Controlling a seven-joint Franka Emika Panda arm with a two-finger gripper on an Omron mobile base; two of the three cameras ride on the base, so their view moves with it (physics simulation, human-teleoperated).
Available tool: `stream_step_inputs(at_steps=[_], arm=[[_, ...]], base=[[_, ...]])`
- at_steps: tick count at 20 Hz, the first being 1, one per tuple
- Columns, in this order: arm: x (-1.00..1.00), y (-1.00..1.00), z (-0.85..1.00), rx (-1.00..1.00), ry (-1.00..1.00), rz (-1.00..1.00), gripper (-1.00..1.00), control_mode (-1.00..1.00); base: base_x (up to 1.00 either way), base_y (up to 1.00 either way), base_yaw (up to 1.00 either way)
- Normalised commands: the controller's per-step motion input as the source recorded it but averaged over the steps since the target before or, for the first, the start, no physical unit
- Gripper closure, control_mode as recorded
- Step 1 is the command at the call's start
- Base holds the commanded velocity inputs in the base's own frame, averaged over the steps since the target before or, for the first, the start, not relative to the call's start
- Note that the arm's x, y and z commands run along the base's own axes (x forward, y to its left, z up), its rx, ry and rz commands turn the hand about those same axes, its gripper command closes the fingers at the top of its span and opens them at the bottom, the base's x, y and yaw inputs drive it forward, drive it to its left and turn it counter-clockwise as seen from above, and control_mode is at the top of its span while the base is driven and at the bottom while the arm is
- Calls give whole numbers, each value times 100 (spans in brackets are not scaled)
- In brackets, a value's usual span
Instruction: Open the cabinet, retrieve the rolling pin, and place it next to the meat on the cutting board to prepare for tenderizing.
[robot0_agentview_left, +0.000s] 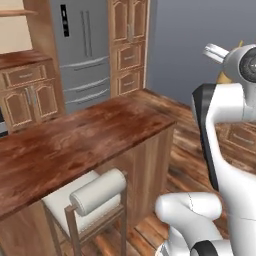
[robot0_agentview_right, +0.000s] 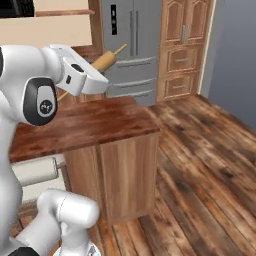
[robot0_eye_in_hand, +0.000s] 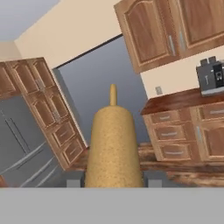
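the hand (robot0_eye_in_hand: 113, 180) is closed on the rolling pin (robot0_eye_in_hand: 113, 144), with one dark fingertip (robot0_eye_in_hand: 74, 179) at each side of the barrel. in the hand view the light-tan barrel rises from between the fingertips and tapers to a narrow stub handle at the far end, so the pin runs lengthwise straight away from the hand.

in the right base view the rolling pin (robot0_agentview_right: 104, 61) projects from the hand up and to the right, tilted, with its far stub handle pointing toward the grey refrigerator (robot0_agentview_right: 131, 45). the pin is held in the air, in front of the dark wooden counter (robot0_agentview_right: 85, 125), and touches no surface. a thin tan strip below the wrist may be the near handle; this cannot be confirmed.

in the left base view a small tan piece, probably part of the pin, shows behind the arm's upper joint at the right edge. the counter (robot0_agentview_left: 75, 145) spans the middle, with a padded stool (robot0_agentview_left: 95, 195) tucked against its near side.

brown wooden wall cabinets (robot0_eye_in_hand: 166, 30) and low drawers (robot0_eye_in_hand: 175, 135) stand beyond the pin in the hand view.
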Motion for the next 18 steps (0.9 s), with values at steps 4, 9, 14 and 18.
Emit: stream_step_inputs(at_steps=[4,9,14,18], arm=[[0,0,0,0,0,0,100,100],[0,0,0,0,0,0,100,100],[0,0,0,0,0,0,100,100],[0,0,0,0,0,0,100,100]], base=[[-22,0,51],[-7,-1,51],[-3,0,50],[-5,0,49]])
